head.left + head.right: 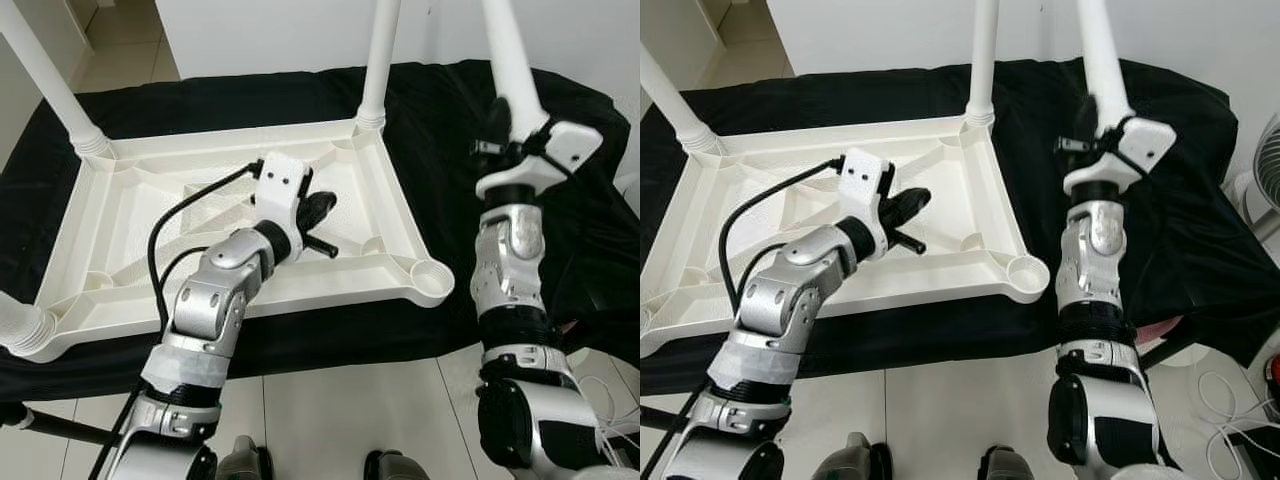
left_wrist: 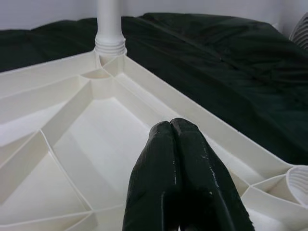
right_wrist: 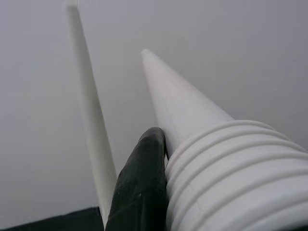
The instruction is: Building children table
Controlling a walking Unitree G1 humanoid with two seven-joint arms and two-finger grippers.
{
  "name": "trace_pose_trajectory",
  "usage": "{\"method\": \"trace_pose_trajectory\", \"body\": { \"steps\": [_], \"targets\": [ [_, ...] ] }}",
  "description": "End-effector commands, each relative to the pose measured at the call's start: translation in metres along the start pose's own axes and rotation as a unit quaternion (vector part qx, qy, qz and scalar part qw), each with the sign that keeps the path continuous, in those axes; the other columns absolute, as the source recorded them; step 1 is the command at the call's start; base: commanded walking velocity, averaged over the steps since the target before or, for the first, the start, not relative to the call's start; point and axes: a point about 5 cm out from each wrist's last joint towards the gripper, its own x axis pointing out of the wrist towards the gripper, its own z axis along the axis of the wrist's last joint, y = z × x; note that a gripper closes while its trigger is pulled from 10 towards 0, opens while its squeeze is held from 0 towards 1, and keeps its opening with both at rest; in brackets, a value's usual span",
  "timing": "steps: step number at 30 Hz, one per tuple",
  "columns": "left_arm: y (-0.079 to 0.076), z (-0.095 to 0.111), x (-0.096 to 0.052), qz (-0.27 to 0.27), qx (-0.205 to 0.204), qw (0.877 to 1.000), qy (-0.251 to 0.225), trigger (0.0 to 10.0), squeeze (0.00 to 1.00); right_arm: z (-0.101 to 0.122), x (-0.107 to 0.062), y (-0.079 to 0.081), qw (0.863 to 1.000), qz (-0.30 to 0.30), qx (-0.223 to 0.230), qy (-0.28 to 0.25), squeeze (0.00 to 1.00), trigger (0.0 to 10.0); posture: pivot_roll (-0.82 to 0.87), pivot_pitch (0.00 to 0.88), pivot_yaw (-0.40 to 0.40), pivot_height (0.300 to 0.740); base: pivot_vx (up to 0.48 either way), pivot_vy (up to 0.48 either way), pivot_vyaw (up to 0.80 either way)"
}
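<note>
The white plastic tabletop (image 1: pixel 240 215) is lying upside down on a bed covered with a black sheet (image 1: pixel 560 200), its ribbed underside facing up. Three legs are already standing in its corner sockets: one at the far left corner (image 1: pixel 45 75), one at the far right corner (image 1: pixel 380 60), and one at the near left corner (image 1: pixel 20 325), of which just the base is in sight. The near right corner socket (image 1: pixel 430 277) is sitting empty, a round open cup at the edge of the tabletop.

The right gripper (image 1: pixel 508 135) is holding the fourth leg (image 1: pixel 510 60) in the air above the sheet, well to the right of the tabletop and apart from the empty socket. Its fingers (image 3: pixel 142 187) are clamped around the leg just above the threaded end (image 3: pixel 236 178), and the leg is tilting slightly, its narrow end pointing up.

The left gripper (image 1: pixel 318 210) is hovering over the middle of the tabletop, near the right-hand rib, with its fingers (image 2: pixel 178 173) pressed together and gripping nothing.

By the look of it, the build is about three-quarters done. What is remaining is bringing the threaded end over the near right socket, seating and twisting it home, and then turning the table onto its legs.
</note>
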Motion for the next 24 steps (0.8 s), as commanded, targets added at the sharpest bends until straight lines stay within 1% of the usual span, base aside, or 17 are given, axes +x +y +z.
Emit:
{"method": "trace_pose_trajectory", "body": {
  "steps": [1,2,3,4,5,6,7,8,9,11,13,15,17,18,20,23,24],
  "targets": [
    [0.0,0.003,0.0,-0.02,-0.006,1.0,-0.008,10.0,0.0,0.013,0.011,0.008,0.999,0.016,-0.003,-0.032,0.0,10.0,-0.05,0.0,0.042,0.74,0.0,0.0,0.0],
    [-0.001,0.006,0.001,-0.037,-0.011,0.999,-0.015,10.0,0.0,0.02,0.016,0.011,0.999,0.023,-0.006,-0.045,0.0,10.0,-0.05,0.0,0.042,0.74,0.0,0.0,0.0],
    [-0.001,0.006,0.001,-0.037,-0.011,0.999,-0.015,10.0,0.0,0.02,0.016,0.011,0.999,0.023,-0.006,-0.045,0.0,10.0,-0.05,0.0,0.042,0.74,0.0,0.0,0.0],
    [-0.003,0.009,0.001,-0.066,-0.013,0.998,-0.018,10.0,0.0,0.027,0.022,0.014,0.998,0.033,-0.008,-0.061,0.0,10.0,-0.04,0.0,0.037,0.74,0.0,0.0,0.0],
    [-0.003,0.009,0.001,-0.066,-0.013,0.998,-0.018,10.0,0.0,0.027,0.022,0.014,0.998,0.033,-0.008,-0.061,0.0,10.0,-0.04,0.0,0.037,0.74,0.0,0.0,0.0],
    [-0.006,0.015,0.003,-0.1,-0.011,0.995,-0.029,10.0,0.0,0.036,0.03,0.018,0.996,0.049,-0.015,-0.077,0.0,10.0,-0.04,0.0,0.034,0.74,0.0,0.0,0.0],
    [-0.006,0.015,0.003,-0.1,-0.011,0.995,-0.029,10.0,0.0,0.036,0.03,0.018,0.996,0.049,-0.015,-0.077,0.0,10.0,-0.04,0.0,0.034,0.74,0.0,0.0,0.0],
    [-0.007,0.02,0.004,-0.118,-0.02,0.992,-0.036,10.0,0.28,0.037,0.034,0.02,0.995,0.058,-0.019,-0.081,0.0,10.0,-0.03,0.0,0.029,0.74,0.0,0.0,0.0],
    [-0.007,0.026,0.005,-0.14,-0.044,0.988,-0.045,10.0,1.0,0.04,0.038,0.022,0.994,0.067,-0.025,-0.086,0.0,10.0,-0.03,0.0,0.028,0.74,0.0,0.0,0.0],
    [-0.007,0.026,0.005,-0.14,-0.044,0.988,-0.045,10.0,1.0,0.04,0.038,0.022,0.994,0.067,-0.025,-0.086,0.0,10.0,-0.03,0.0,0.028,0.74,0.0,0.0,0.0],
    [-0.006,0.037,0.005,-0.176,-0.068,0.98,-0.064,10.0,1.0,0.047,0.045,0.024,0.991,0.083,-0.036,-0.097,0.0,10.0,-0.03,0.0,0.027,0.74,0.0,0.0,0.0],
    [-0.006,0.037,0.005,-0.176,-0.068,0.98,-0.064,10.0,1.0,0.047,0.045,0.024,0.991,0.083,-0.036,-0.097,0.0,10.0,-0.03,0.0,0.027,0.74,0.0,0.0,0.0],
    [-0.005,0.053,0.002,-0.213,-0.086,0.969,-0.09,10.0,1.0,0.057,0.053,0.027,0.987,0.108,-0.046,-0.112,0.0,10.0,-0.03,0.0,0.025,0.74,0.0,0.0,0.0],
    [-0.005,0.053,0.002,-0.213,-0.086,0.969,-0.09,10.0,1.0,0.057,0.053,0.027,0.987,0.108,-0.046,-0.112,0.0,10.0,-0.03,0.0,0.025,0.74,0.0,0.0,0.0],
    [-0.005,0.058,0.0,-0.228,-0.091,0.964,-0.098,10.0,1.0,0.06,0.055,0.029,0.985,0.12,-0.052,-0.116,0.0,10.0,-0.03,0.0,0.024,0.74,0.0,0.0,0.0],
    [-0.009,0.064,-0.005,-0.271,-0.115,0.951,-0.096,10.0,1.0,0.059,0.053,0.034,0.98,0.151,-0.063,-0.113,0.0,10.0,-0.03,0.0,0.024,0.74,0.0,0.0,0.0],
    [-0.009,0.064,-0.005,-0.271,-0.115,0.951,-0.096,10.0,1.0,0.059,0.053,0.034,0.98,0.151,-0.063,-0.113,0.0,10.0,-0.03,0.0,0.024,0.74,0.0,0.0,0.0]
  ]
}}
